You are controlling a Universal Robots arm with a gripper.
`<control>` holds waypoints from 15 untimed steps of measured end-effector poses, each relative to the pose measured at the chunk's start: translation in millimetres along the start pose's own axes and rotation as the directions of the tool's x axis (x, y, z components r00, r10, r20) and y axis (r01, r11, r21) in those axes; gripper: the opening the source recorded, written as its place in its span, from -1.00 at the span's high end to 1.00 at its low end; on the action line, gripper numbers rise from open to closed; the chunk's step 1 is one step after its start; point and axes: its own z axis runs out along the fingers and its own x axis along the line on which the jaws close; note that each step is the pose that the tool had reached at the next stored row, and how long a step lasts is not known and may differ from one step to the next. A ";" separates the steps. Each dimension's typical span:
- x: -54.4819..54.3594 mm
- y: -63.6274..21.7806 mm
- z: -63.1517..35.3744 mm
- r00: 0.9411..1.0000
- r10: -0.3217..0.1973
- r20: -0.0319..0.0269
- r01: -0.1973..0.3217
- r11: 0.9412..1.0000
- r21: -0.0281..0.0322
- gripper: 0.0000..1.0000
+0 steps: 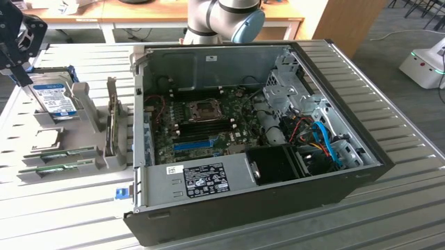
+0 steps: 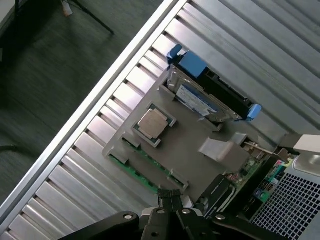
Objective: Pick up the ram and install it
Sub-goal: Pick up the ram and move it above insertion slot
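— Ram's whereabouts?

— Set in a slot of the grey holder (image 1: pixel 49 176) on the slatted table (image 1: pixel 70 213), on the near side at the exterior view's left. Just beside the open computer case (image 1: pixel 278 203). The ram (image 1: pixel 64 154) is green and narrow, with a second green stick (image 1: pixel 59 167) just beside it, nearer the table edge.

— And the gripper?

— Up at the far left, gripper (image 1: pixel 23 75) hanging over the hard drive (image 1: pixel 54 99) that stands in the same holder. Fingers pressed together, clamping nothing. Seen from the wrist, closed tips of the gripper (image 2: pixel 170 196) poised over the holder's edge, close to a green stick (image 2: pixel 135 172) yet apart from it.

— Progress, then?

— Barely begun, judging from this. Nothing lifted, nothing carried, nothing seated on the motherboard (image 1: pixel 222 117) inside the case. Both the pick and the install left to do.

— Anything else on the holder?

— A square processor chip (image 2: pixel 152 123) in its own recess, between hard drive and ram. Untouched, as far as can be told.
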 end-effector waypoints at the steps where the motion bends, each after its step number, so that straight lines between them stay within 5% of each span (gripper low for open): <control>1: 0.0 0.0 0.0 1.000 -0.014 -0.001 0.014 1.000 0.000 0.80; 8: 0.1 0.1 0.3 0.994 -0.112 -0.005 0.112 0.994 0.001 0.80; 15: 0.2 0.1 0.7 0.979 -0.203 -0.009 0.203 0.979 0.002 0.80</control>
